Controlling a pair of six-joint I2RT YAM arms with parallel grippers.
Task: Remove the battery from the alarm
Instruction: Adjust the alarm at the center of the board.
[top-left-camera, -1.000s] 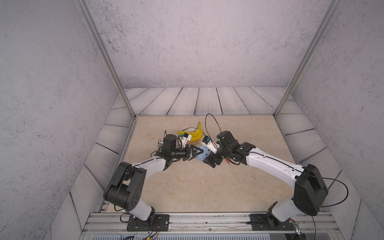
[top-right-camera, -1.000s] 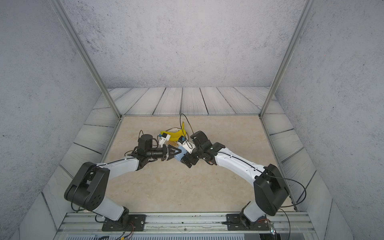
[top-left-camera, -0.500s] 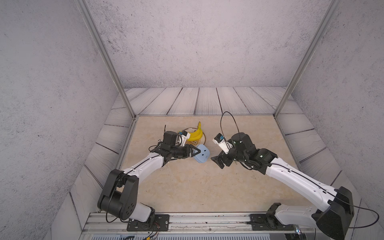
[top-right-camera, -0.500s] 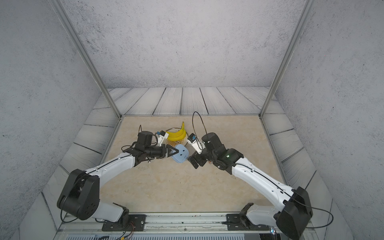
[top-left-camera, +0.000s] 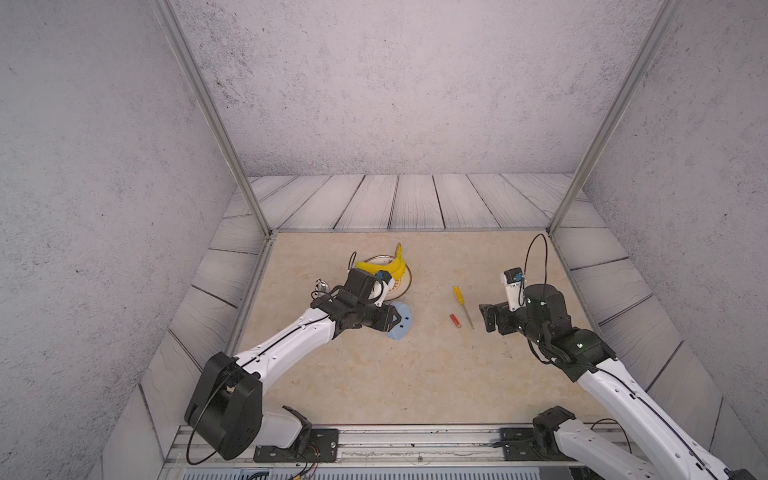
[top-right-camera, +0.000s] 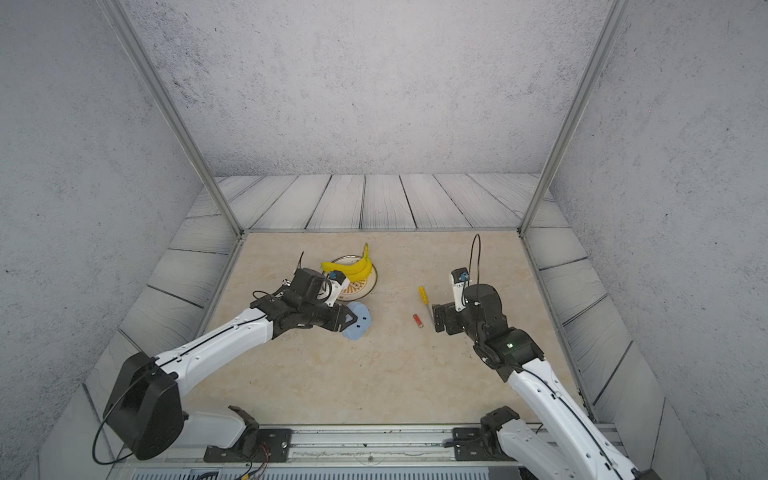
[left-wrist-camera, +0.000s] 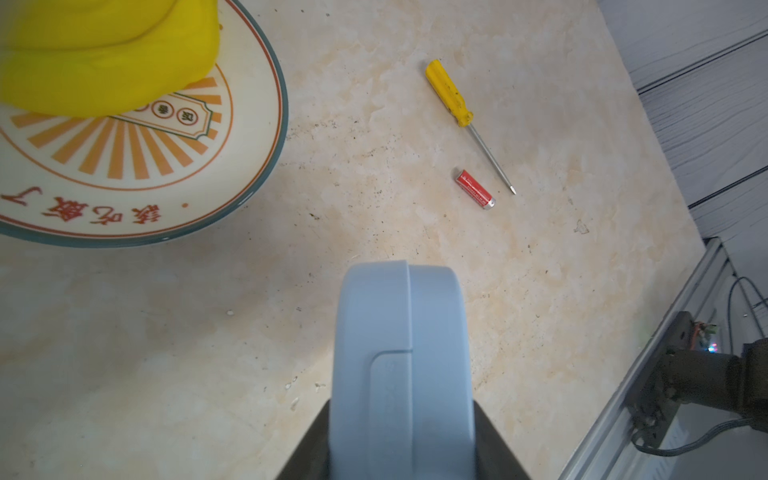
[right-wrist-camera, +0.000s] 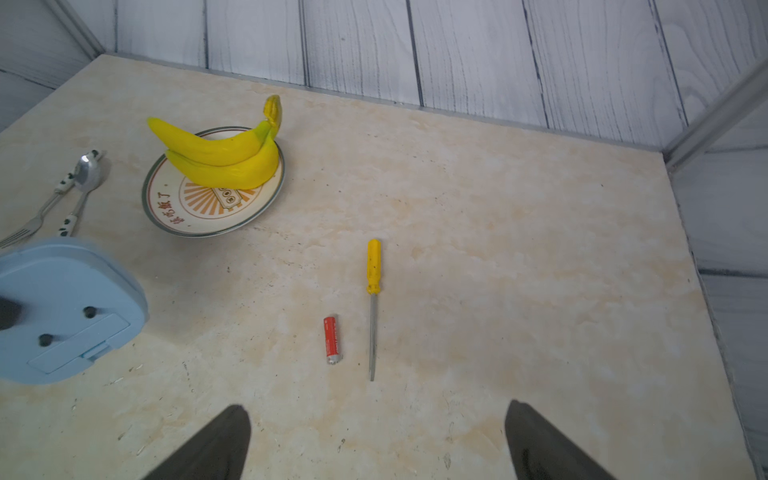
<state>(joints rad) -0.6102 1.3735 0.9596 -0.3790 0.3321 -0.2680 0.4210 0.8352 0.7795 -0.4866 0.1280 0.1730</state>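
battery (right-wrist-camera: 331, 340): out on the desk (right-wrist-camera: 498, 249), just beside the screwdriver (right-wrist-camera: 373, 270) — looks light, stiff, rolly, pinch across the middle
alarm (right-wrist-camera: 62, 316): gripped by left end effector (top-left-camera: 390, 321)
right end effector (right-wrist-camera: 376, 440): wide, empty

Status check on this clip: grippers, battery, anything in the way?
Left gripper shut on alarm. Right gripper open, empty. Battery out, lying on table. Screwdriver close beside it, not touching.
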